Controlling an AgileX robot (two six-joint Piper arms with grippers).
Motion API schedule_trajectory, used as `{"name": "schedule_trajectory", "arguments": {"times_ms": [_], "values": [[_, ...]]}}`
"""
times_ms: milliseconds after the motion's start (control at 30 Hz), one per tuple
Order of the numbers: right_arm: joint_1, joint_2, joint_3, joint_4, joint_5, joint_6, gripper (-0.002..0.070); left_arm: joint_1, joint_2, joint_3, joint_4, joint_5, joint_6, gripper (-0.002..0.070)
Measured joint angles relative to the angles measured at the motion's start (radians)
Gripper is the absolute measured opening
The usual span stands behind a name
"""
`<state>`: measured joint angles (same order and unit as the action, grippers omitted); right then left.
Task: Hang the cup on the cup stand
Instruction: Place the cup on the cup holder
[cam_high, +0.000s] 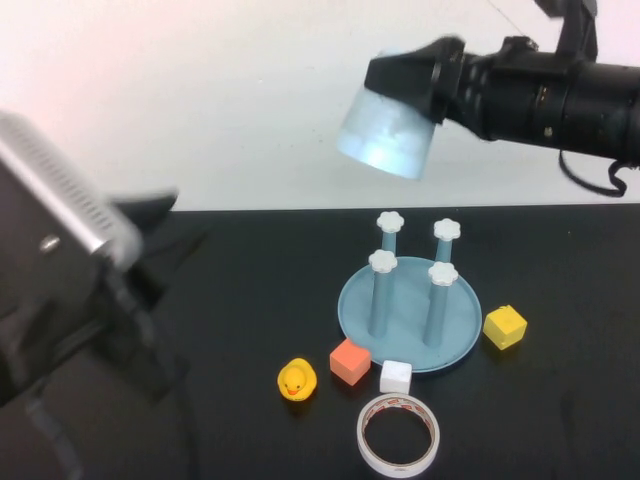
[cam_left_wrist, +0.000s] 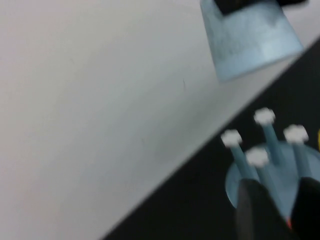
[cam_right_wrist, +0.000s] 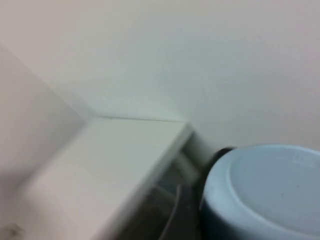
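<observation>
From high up, the right gripper (cam_high: 400, 75) holds the light-blue plastic cup (cam_high: 388, 128) upside down above the blue four-post cup stand (cam_high: 410, 300), not yet hung; the left wrist shows the left gripper (cam_left_wrist: 280, 205) with parted fingers, empty; the right wrist shows the cup's base.

A black table (cam_high: 560, 420) carries everything, ending at a white wall on its far side. The cup stand (cam_high: 410, 325) sits right of centre, its round teal dish flat on the surface. Just beside its near rim lie an orange cube (cam_high: 350, 361) and a white cube (cam_high: 395, 377). A yellow cube (cam_high: 504, 326) rests at its right edge. A yellow rubber duck (cam_high: 297, 380) stands left of the orange cube. Nearest of all lies a white tape roll (cam_high: 398, 435), flat.
</observation>
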<state>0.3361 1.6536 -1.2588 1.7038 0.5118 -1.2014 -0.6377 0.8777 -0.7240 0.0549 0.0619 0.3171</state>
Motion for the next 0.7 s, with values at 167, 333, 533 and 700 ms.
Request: {"name": "schedule_trajectory", "arguments": {"times_ms": [167,333,533,700], "values": [[0.000,0.000,0.000,0.000,-0.011,-0.369,0.0585,0.000,-0.099,0.000,-0.015,0.273,-0.007,0.0028],[0.000,0.000,0.000,0.000,-0.037,-0.543,0.0585,0.000,-0.139,0.000,-0.017,0.402,-0.008,0.0004],[0.000,0.029,-0.002,0.004,-0.136,-0.585,0.0585,0.000,-0.143,0.002,-0.019,0.434,-0.008,0.0000],[0.000,0.138,-0.026,0.004,-0.173,-0.587,0.0585,0.000,-0.143,0.028,-0.019,0.436,-0.008,0.0000]]}}
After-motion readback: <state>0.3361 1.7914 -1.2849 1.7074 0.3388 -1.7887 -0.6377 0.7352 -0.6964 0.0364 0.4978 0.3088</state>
